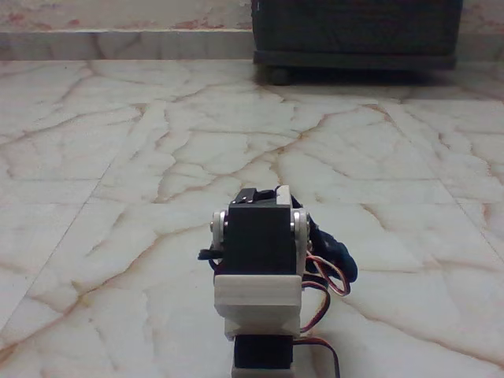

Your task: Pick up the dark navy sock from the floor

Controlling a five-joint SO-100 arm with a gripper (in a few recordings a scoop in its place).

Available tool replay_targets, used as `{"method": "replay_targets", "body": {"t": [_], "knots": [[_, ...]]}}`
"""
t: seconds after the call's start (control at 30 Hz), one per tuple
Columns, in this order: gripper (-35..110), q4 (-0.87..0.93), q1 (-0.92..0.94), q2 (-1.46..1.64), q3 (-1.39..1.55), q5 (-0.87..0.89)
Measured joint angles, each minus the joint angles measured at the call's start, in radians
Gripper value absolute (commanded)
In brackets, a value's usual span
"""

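Note:
My arm (260,268) stands at the bottom centre of the fixed view, seen from behind, with white brackets around black servo blocks. The dark navy sock (337,253) peeks out from behind the arm's right side as a rounded dark blue shape, low down by the floor (157,157). Whether it rests on the tiles or hangs just above them cannot be told. The gripper sits on the far side of the arm, and the servo blocks hide its fingers.
Red and orange wires (327,287) loop beside the arm's right side. A dark cabinet with feet (354,35) stands at the far wall, upper right. Glossy veined marble tiles stretch open to the left, right and ahead.

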Motion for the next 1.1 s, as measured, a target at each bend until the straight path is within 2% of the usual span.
{"method": "replay_targets", "body": {"t": [0.3, 1.1], "knots": [[0, 0.103, 0.0, 0.091, 0.0, -0.003], [0, 0.104, 0.0, 0.094, 0.0, -0.002]]}}
